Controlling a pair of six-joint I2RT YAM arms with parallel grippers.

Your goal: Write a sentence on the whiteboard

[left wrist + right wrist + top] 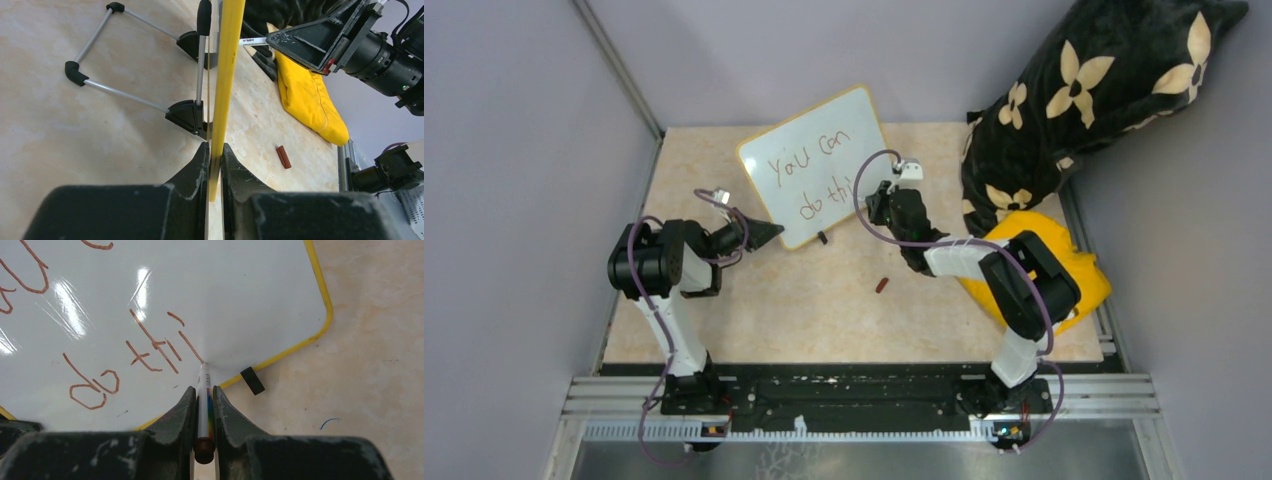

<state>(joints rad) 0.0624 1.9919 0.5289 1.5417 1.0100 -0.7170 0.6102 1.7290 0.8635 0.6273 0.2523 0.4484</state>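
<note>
Pen [203, 374], clamped in my right gripper [203, 395], touches the whiteboard [250, 295] after "thi"; blank space lies rightward. My left gripper [215, 150] pinches its frame.

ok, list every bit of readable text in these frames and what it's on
"You can": top line of the sentence, handwritten on the whiteboard; the "a" reads almost like an "o".
"do thi": second line on the same board, with the marker tip at the last stroke.
Print on the marker barrel: too small to read.
No other text visible.
</note>
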